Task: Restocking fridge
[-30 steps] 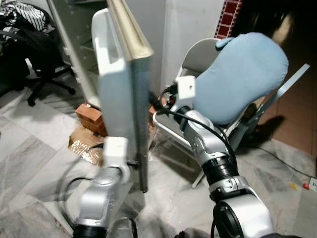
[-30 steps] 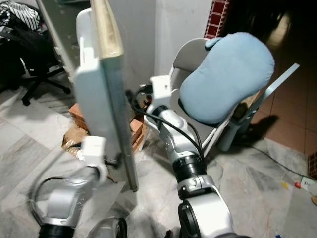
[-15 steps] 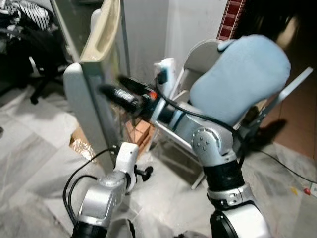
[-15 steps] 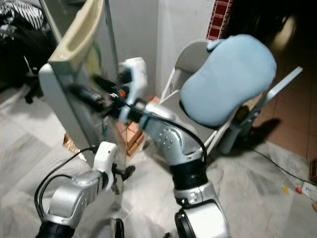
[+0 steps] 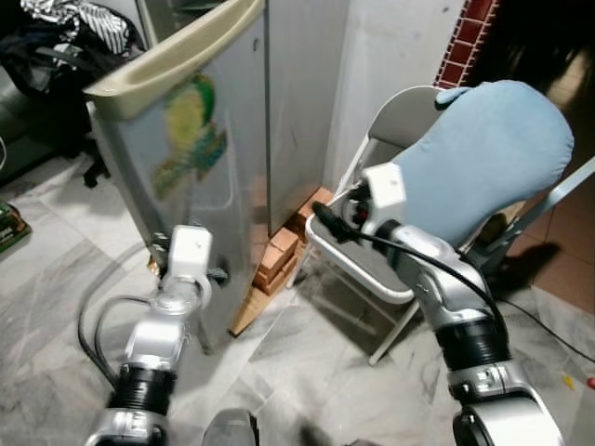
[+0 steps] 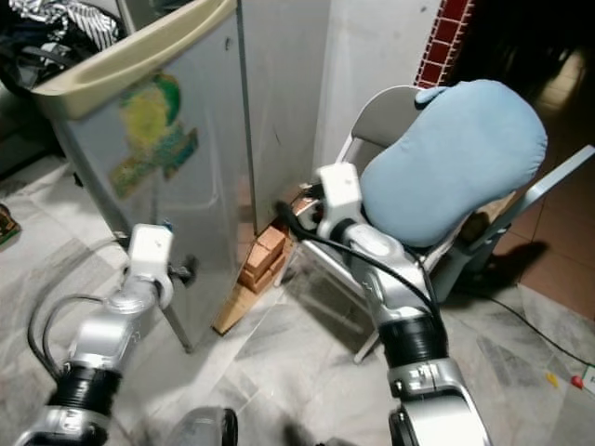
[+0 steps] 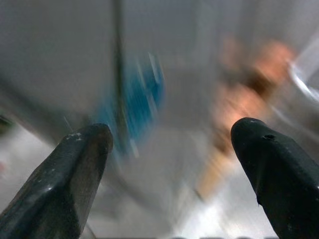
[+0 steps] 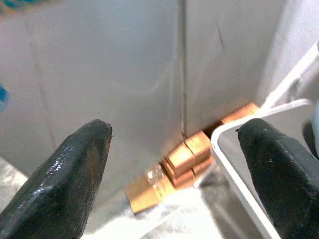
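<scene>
Grey folding chair [image 5: 372,125] — blue cushion [image 5: 483,158] on it — bricks [image 5: 279,255] nearby

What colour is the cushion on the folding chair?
Light blue; the cushion shows best in the left eye view.

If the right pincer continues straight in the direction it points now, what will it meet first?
Probably the grey fridge door, near its seam with the fridge side. The open right pincer looks along its fingers at that panel, with the bricks lower down by the floor. Depth is unclear.
</scene>
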Tool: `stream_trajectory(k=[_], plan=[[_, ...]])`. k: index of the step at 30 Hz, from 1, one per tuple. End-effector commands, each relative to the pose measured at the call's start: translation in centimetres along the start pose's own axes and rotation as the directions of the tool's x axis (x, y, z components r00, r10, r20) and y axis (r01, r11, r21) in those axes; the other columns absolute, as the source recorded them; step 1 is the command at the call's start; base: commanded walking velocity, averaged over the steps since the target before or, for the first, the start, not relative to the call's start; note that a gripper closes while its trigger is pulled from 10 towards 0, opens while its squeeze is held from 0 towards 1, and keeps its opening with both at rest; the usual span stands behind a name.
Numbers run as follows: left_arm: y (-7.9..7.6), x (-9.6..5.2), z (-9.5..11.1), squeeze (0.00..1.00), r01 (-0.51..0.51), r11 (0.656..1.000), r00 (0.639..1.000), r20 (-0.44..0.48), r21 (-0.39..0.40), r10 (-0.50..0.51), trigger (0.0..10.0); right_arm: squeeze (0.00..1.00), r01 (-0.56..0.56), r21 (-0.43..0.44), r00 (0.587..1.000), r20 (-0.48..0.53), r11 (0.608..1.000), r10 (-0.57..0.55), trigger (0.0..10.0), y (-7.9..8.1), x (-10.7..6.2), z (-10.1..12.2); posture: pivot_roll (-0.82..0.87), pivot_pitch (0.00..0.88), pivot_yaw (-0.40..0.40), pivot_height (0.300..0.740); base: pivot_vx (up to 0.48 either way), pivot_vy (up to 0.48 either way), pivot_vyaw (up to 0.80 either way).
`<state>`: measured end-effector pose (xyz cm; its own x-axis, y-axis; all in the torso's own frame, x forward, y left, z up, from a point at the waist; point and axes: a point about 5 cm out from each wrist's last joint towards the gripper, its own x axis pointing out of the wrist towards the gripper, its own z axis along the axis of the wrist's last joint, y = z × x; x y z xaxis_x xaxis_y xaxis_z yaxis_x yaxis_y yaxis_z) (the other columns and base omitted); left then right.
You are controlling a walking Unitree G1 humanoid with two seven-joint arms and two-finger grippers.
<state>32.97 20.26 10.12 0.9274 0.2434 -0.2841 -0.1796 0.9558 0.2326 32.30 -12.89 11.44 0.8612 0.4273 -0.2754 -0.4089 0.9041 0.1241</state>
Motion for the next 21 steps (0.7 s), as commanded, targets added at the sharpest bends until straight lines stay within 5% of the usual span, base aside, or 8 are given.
stream_trajectory(k=[1, 4, 7, 8, 15, 21], plan=[[2.8, 0.4, 1.1, 0.0, -0.152, 0.988, 0.986, 0.068, -0.02, 0.153, 10.0, 0.0, 0.044, -0.024, 0.999, 0.024, 0.999, -0.043, 10.0, -0.8, -0.9, 0.2, 0.02, 0.0, 0.007, 0.74, 0.0, 0.0, 0.0], [6.6, -0.3, 1.3, 0.0, -0.384, 0.921, 0.913, 0.124, -0.058, 0.389, 10.0, 0.0, 0.073, -0.02, 0.997, 0.007, 0.997, -0.073, 10.0, -1.3, -1.8, -0.8, 0.01, 0.0, 0.015, 0.74, 0.0, 0.0, 0.0], [9.4, -2.0, -0.2, 0.0, -0.527, 0.846, 0.837, 0.121, -0.081, 0.533, 10.0, 0.0, 0.098, -0.015, 0.995, -0.012, 0.995, -0.099, 10.0, -1.5, -2.5, -1.8, 0.03, 0.0, 0.017, 0.74, 0.0, 0.0, 0.0], [9.4, -2.2, -0.6, 0.0, -0.529, 0.846, 0.837, 0.122, -0.071, 0.534, 10.0, 0.0, 0.103, -0.014, 0.995, -0.013, 0.995, -0.103, 10.0, -1.5, -2.5, -1.9, 0.03, 0.0, 0.017, 0.74, 0.0, 0.0, 0.0], [5.2, -3.2, -2.0, 0.0, -0.319, 0.942, 0.936, 0.119, -0.104, 0.33, 10.0, 0.0, 0.178, -0.004, 0.983, 0.042, 0.984, -0.178, 10.0, -1.4, -2.6, -1.8, 0.04, 0.0, 0.002, 0.74, 0.0, 0.0, 0.0], [1.9, -4.5, -1.9, 0.0, -0.152, 0.982, 0.973, 0.158, -0.109, 0.168, 10.0, 0.0, 0.248, 0.032, 0.965, 0.083, 0.968, -0.25, 10.0, -2.1, -3.3, -1.8, 0.03, 0.0, 0.0, 0.74, 0.0, 0.304, 0.0]])
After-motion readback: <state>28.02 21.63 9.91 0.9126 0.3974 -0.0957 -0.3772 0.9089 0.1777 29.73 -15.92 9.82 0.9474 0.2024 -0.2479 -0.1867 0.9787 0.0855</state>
